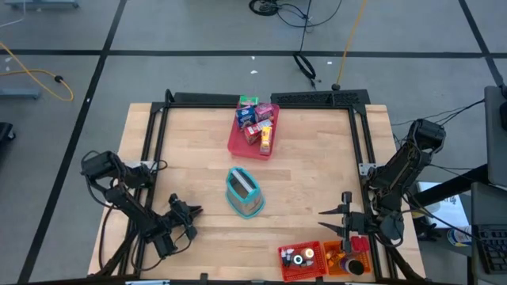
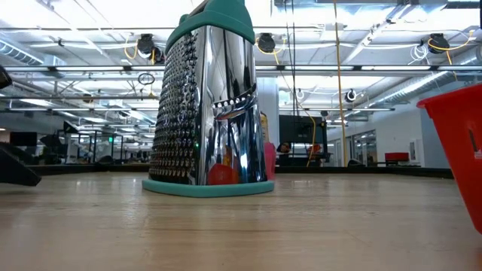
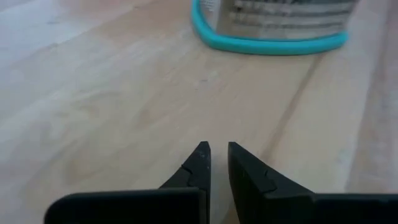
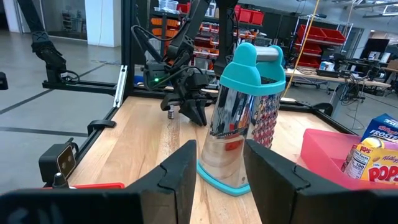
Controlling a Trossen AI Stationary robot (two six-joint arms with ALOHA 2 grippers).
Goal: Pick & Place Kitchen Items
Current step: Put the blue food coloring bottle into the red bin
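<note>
Wooden tabletop carries a steel grater [image 1: 243, 192] with teal trim standing at its middle. From above, the left gripper [image 1: 192, 210] sits just left of the grater, apart from it; its wrist view shows the fingers [image 3: 199, 165] nearly together, gripping nothing, with the grater's teal base ahead. Beyond the grater lies the pink tray [image 1: 238, 143] holding the kitchen items [image 1: 256, 123]; the low view partly hides these behind the grater. Right of the grater, the right gripper [image 1: 337, 220] waits by the red bin [image 1: 302, 271], fingers [image 4: 180, 171] parted and empty.
</note>
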